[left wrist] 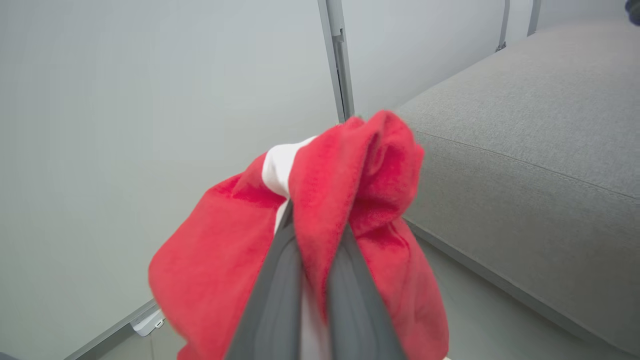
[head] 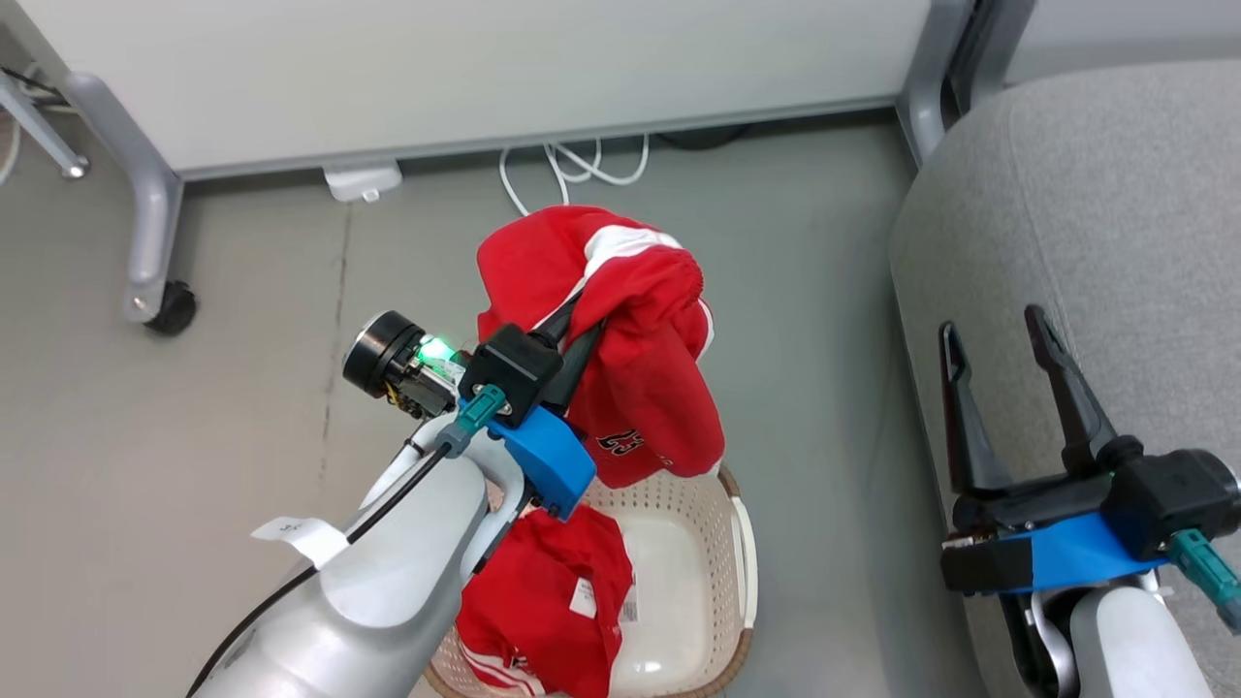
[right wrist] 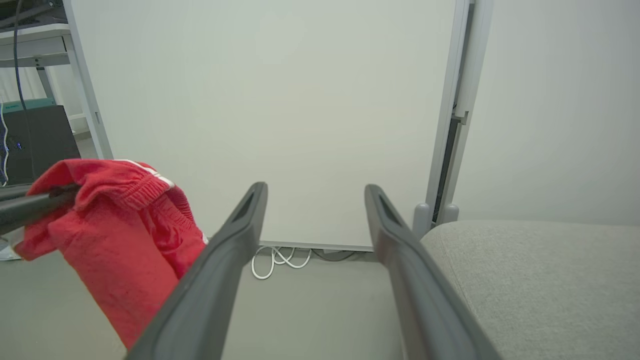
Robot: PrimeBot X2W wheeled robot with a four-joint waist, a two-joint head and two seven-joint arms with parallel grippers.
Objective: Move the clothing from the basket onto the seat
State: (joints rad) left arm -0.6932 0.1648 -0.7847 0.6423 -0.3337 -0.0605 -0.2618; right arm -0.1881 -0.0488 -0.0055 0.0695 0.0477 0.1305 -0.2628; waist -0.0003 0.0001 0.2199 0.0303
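Left gripper: fingers pressed together on a fold of the red garment marked "23", which hangs free from the pinch with a white stripe uppermost. The left wrist view confirms it: both dark fingers close on the bunched red cloth. The garment's lower hem hangs over the far rim of the basket; whether hem and rim touch cannot be determined from this angle. The basket stands on the grey floor, near the seat but apart from it. A second red garment with white trim lies crumpled inside the basket against its left wall, with a white label showing; the basket's right half shows bare bottom. Right gripper: fingers spread wide, holding nothing, poised over the near left edge of the seat. The right wrist view shows the same spread fingers, the lifted garment to their left and the seat's grey cushion to their right. A white cable lies on the floor beneath a pale partition.
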